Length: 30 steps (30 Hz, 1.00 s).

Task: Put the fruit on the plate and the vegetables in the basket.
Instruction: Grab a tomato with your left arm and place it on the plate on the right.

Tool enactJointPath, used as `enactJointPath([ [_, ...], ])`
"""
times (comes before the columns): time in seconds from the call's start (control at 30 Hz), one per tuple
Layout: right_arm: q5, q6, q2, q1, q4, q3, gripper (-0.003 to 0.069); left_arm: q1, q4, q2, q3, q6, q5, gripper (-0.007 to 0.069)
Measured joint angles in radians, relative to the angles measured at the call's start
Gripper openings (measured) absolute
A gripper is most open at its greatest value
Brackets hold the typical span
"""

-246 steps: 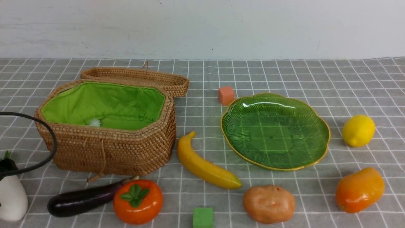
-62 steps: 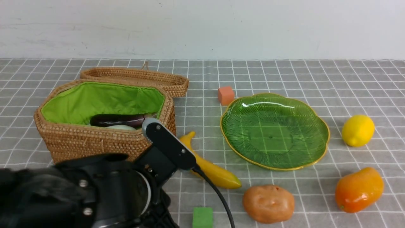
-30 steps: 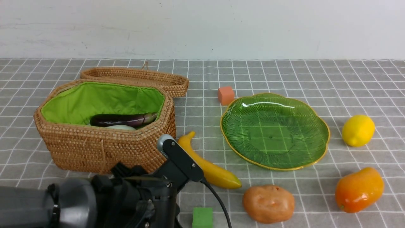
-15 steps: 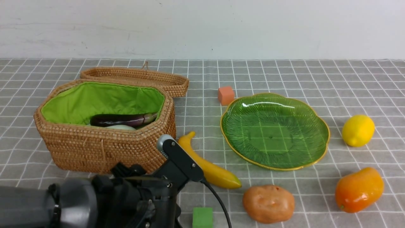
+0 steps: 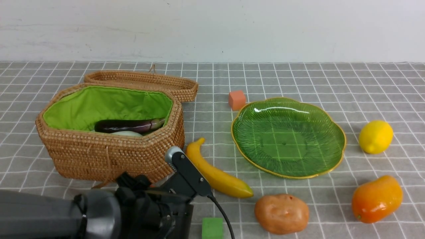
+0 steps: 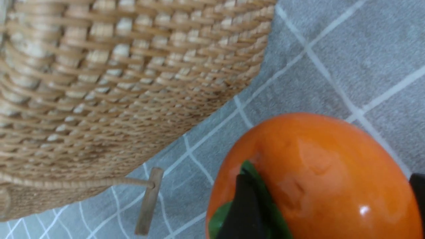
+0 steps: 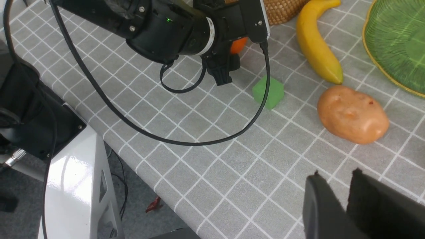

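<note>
Eggplant (image 5: 126, 126) and radish (image 5: 127, 133) are seen inside the open basket (image 5: 113, 156), left of the frame, its lid (image 5: 139, 79) tipped back. At lower left, the persimmon (image 6: 318, 159) is mostly hidden by the left arm (image 5: 142, 209) in the front view. In the left wrist view, the persimmon is flanked by the left gripper's (image 6: 328, 196) fingers, which are held apart; whether it is clamped cannot be told. The right gripper's (image 7: 337, 179) fingers are parted slightly, with bare table (image 7: 245, 176) seen between the tips.

The banana (image 5: 215, 172) is pictured near the center, between the basket and the plate (image 5: 285, 142), which is set empty right of center. The potato (image 5: 282, 214) is seen below the plate on the table. The lemon (image 5: 376, 136) and mango (image 5: 377, 199) are spread at right. An orange cube (image 5: 237, 100) is placed just beside the plate's upper-left rim, and a green cube (image 5: 212, 228) at bottom center.
</note>
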Motion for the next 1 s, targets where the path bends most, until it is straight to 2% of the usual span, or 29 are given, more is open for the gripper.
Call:
enactJointPath([
  [0.07,0.0,0.0,0.0,0.0,0.0,0.0,0.0141,0.001,0.0,0.0,0.0,-0.007,0.009,0.0494],
  [0.37,-0.001,0.0,0.0,0.0,0.0,0.0,0.014,-0.018,-0.035,-0.01,-0.002,-0.026,0.046,0.0494],
  [0.47,-0.001,0.03,0.0,0.0,-0.025,-0.023,0.014,-0.096,-0.121,-0.077,-0.033,-0.002,0.081,0.0494],
  [0.57,-0.003,0.057,0.0,0.0,-0.07,-0.045,0.014,-0.133,-0.176,-0.12,-0.083,0.032,0.093,0.0494],
  [0.67,-0.006,0.112,0.0,0.0,-0.159,-0.06,0.014,-0.137,-0.301,-0.151,-0.244,0.166,0.039,0.0494],
  [0.7,-0.006,0.118,0.0,0.0,-0.162,-0.061,0.014,-0.137,-0.309,-0.15,-0.254,0.175,0.032,0.0494],
  [0.83,-0.006,0.148,0.0,0.0,-0.215,-0.061,0.014,-0.043,-0.505,-0.047,-0.498,0.411,-0.112,0.0494],
  [0.87,-0.008,0.149,0.0,0.0,-0.229,-0.061,0.014,-0.014,-0.579,0.006,-0.594,0.495,-0.13,0.0494],
  [0.9,-0.008,0.149,0.0,0.0,-0.234,-0.061,0.014,-0.006,-0.589,0.025,-0.608,0.507,-0.13,0.0494],
  [1.0,-0.017,0.171,0.0,0.0,-0.282,-0.061,0.014,0.052,-0.754,0.191,-0.827,0.693,-0.133,0.0494],
])
